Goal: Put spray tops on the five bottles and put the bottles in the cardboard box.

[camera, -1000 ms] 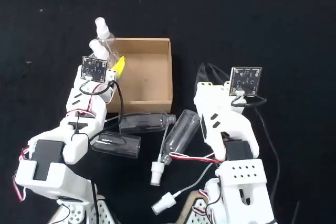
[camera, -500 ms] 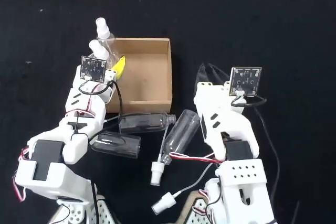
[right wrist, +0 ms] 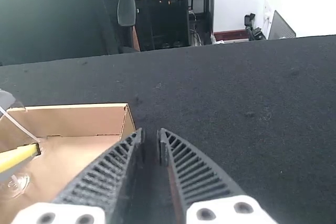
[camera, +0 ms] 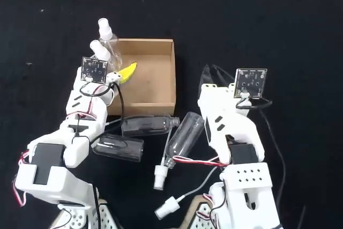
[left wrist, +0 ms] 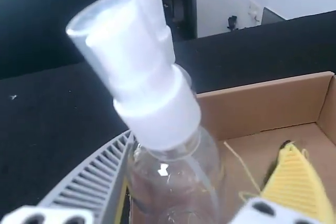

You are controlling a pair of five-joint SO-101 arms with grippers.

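A clear bottle (left wrist: 173,177) with a white spray top (left wrist: 142,66) stands tilted at the left far corner of the cardboard box (camera: 153,87). My left gripper (camera: 118,61) is open around it, the grey finger on one side and the yellow finger (left wrist: 289,177) apart from it on the other. In the high view its top (camera: 97,47) sits by the box's left wall, and a second white top (camera: 103,24) shows just beyond. My right gripper (right wrist: 149,137) is shut on nothing and hangs to the right of the box (right wrist: 68,114), above the black table.
In front of the box lie two clear bottles without tops (camera: 147,125) (camera: 119,148). A third bottle (camera: 185,132) lies slanted with a spray top (camera: 159,176) at its neck. A loose spray top (camera: 169,206) lies near the front edge. The right arm (camera: 230,122) stands beside them.
The left gripper's yellow finger has swung to the right, away from the bottle, opening the gripper. The right arm and the bottles on the table have not moved.
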